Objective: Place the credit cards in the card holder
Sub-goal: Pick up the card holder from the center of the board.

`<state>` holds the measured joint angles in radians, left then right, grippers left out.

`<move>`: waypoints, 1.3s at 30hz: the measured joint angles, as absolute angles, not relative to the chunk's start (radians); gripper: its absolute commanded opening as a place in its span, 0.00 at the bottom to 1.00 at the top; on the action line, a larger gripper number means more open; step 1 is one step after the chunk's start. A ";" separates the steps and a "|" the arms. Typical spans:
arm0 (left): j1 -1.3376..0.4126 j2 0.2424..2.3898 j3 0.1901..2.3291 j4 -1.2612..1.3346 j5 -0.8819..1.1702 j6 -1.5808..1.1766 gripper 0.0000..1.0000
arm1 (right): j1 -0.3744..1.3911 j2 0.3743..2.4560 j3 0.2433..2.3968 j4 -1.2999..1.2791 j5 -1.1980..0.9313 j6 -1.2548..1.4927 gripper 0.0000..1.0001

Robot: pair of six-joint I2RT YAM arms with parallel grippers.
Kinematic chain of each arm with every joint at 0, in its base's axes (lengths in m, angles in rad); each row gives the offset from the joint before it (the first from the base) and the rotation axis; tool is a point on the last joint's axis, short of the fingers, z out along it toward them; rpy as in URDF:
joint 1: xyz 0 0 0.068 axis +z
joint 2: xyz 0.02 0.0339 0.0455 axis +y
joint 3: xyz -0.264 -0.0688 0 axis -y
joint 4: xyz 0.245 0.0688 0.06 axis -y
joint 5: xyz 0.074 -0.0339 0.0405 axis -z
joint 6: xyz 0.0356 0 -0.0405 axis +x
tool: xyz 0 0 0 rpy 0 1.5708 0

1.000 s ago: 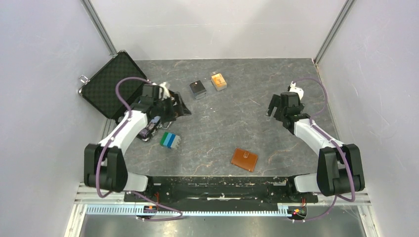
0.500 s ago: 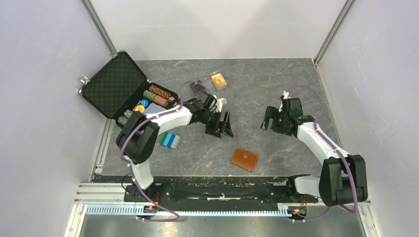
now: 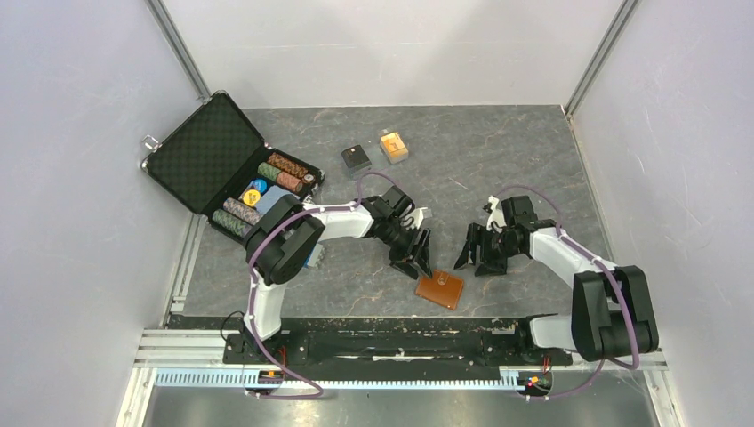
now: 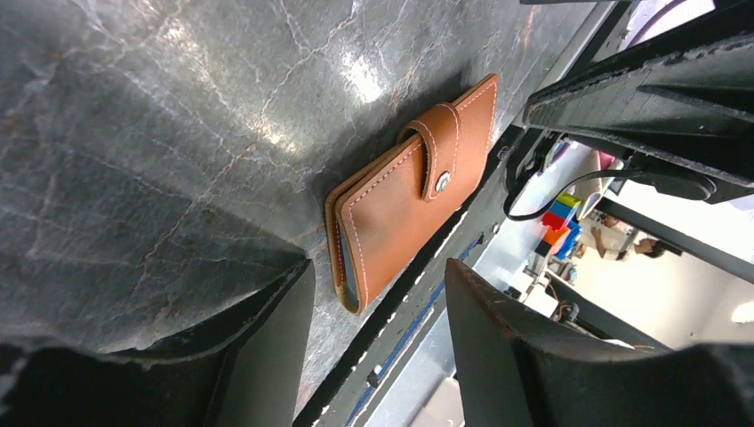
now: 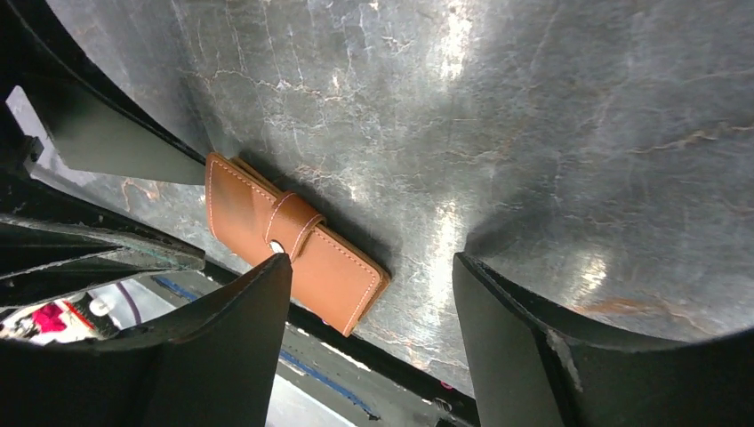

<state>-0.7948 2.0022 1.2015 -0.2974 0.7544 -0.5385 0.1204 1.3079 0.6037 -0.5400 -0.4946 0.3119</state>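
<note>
The card holder (image 3: pixel 440 288) is a tan-brown leather wallet lying snapped closed near the table's front edge. My left gripper (image 3: pixel 418 262) hovers just above its upper left corner, open and holding nothing. In the left wrist view the card holder (image 4: pixel 409 191) lies ahead of the left gripper (image 4: pixel 378 334). My right gripper (image 3: pixel 474 260) hangs open a little to the card holder's upper right. The right wrist view shows the card holder (image 5: pixel 293 253) partly behind the left finger of the right gripper (image 5: pixel 369 342). A dark credit card stack (image 3: pixel 356 158) and an orange one (image 3: pixel 394 147) rest at the back.
An open black foam-lined briefcase (image 3: pixel 203 153) with rows of poker chips (image 3: pixel 267 182) stands at the back left. A striped block (image 3: pixel 314 257) peeks out from behind the left arm. The table's front edge and black rail (image 3: pixel 382 325) run just below the card holder.
Both arms have swung inward and toward the front, the left from the briefcase, the right from the right side. They now flank the card holder. Both pairs of jaws have narrowed somewhat.
</note>
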 measured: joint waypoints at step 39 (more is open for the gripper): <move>-0.812 2.096 1.321 -0.446 0.764 -0.480 0.33 | 0.168 1.518 0.571 -0.595 -0.755 0.295 0.37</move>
<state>-0.8120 2.0964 1.3212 -0.4461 0.7643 -0.4797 0.1684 1.5185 0.5709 -0.5949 -0.7551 0.2955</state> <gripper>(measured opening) 0.408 0.385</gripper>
